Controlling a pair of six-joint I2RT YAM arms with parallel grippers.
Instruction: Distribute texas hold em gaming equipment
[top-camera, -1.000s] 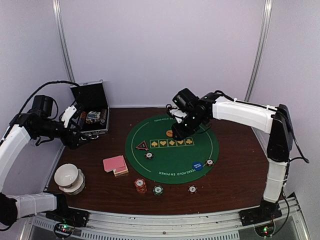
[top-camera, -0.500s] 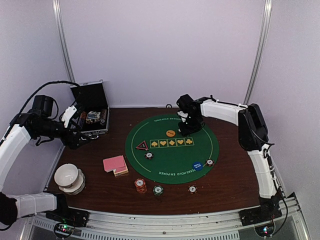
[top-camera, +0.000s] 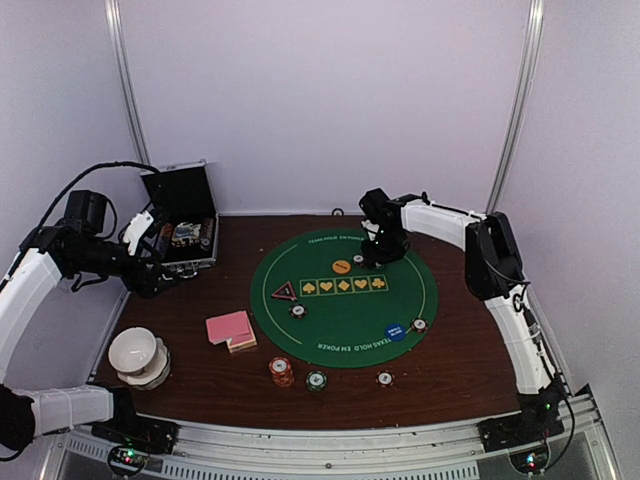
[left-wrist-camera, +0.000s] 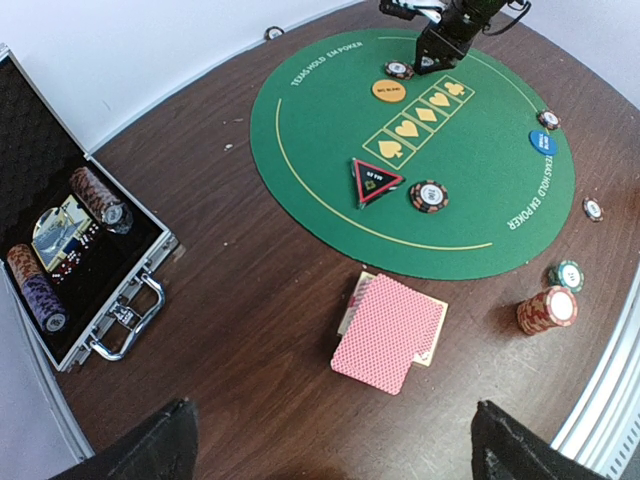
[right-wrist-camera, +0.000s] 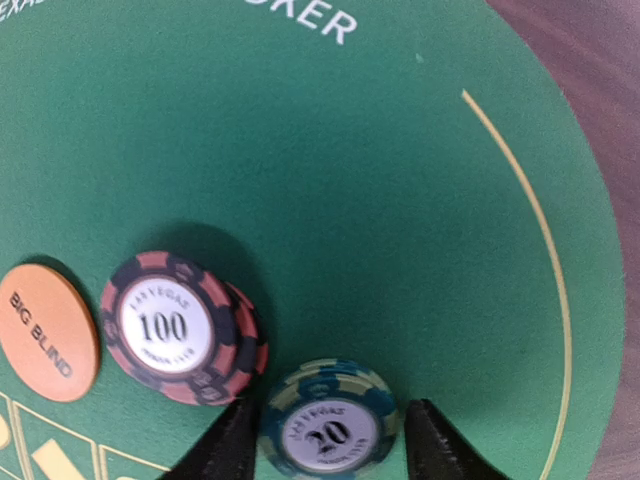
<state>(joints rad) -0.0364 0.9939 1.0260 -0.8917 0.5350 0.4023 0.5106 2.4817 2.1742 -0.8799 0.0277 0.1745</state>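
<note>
The green chip (right-wrist-camera: 330, 432) sits on the mat (right-wrist-camera: 420, 180), far side, beside the red chip (right-wrist-camera: 165, 325) and orange button (right-wrist-camera: 45, 330), right jaws flanking it, pinch or release I can't tell, left jaws spread wide; placement looks in hand, next calls for lifting clear.

left arm (top-camera: 28, 285) bent, reaching left | left end effector (left-wrist-camera: 332, 412) fingers spread wide | right arm (top-camera: 448, 219) stretched far forward, wrist angled down | right end effector (right-wrist-camera: 328, 412) fingers partly parted, grip unclear
</note>
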